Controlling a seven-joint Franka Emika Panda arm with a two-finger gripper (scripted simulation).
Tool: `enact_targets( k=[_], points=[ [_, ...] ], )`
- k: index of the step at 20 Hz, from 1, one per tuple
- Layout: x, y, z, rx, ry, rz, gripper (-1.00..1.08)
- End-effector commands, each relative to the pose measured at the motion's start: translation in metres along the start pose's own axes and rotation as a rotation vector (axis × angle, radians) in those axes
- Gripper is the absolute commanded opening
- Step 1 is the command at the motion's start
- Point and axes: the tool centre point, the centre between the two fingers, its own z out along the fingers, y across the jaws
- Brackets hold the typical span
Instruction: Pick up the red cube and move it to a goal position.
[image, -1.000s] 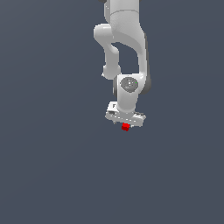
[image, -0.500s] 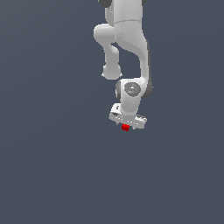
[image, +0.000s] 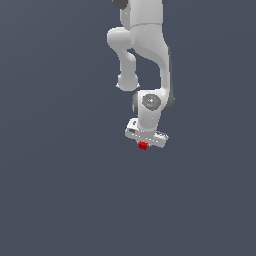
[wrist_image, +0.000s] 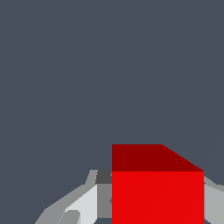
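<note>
Moved up a bit since earlier, carrying red cube along. Gripper closed on cube, fingers pressing both sides. Cube sits right between jaws, off floor. No bench edge or goal mark seen. Next: carry to goal, keep squeezing.

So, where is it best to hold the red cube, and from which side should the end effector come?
On two opposite flat side faces of the red cube, coming straight down from above. Its plain, parallel sides give the fingers level surfaces to press. The end effector already holds it this way, with a finger showing on either side in the wrist view.
</note>
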Motion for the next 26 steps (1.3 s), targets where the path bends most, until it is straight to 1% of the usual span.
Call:
enact_targets(
  k=[1,7,12,18,26],
  points=[
    [0.000,0.000,0.000,0.000,0.000,0.000,-1.00],
    [0.006,-0.001,-0.008,0.000,0.000,0.000,-1.00],
    [0.020,-0.005,-0.026,0.000,0.000,0.000,-1.00],
    [0.046,-0.011,-0.062,0.000,0.000,0.001,-1.00],
    [0.091,-0.022,-0.119,0.000,0.000,0.001,-1.00]
  ],
)
